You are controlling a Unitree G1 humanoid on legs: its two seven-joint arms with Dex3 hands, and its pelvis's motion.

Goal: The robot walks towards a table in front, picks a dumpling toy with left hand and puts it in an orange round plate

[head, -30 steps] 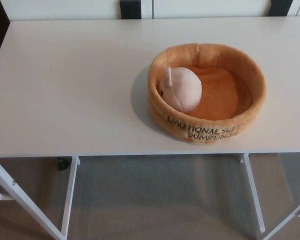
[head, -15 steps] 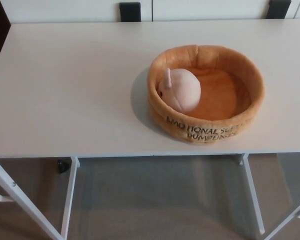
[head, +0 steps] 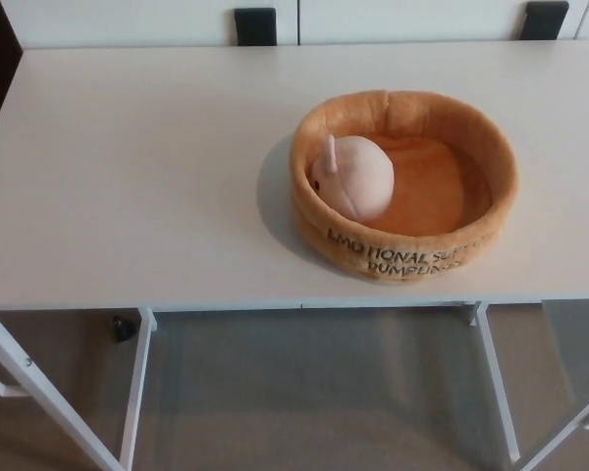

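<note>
White table (head: 147,177) over grey floor (head: 314,392)

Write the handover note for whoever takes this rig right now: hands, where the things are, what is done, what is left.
Hands: neither the left nor the right hand shows in the head view.
Things: the dumpling toy lies inside the orange round plate, against its left inner wall. The plate stands on the white table, toward the right and near the front edge.
Done: the toy is in the plate, so the placing looks complete.
Left: nothing evident for the task; confirm that both hands are clear, since they cannot be seen.
</note>
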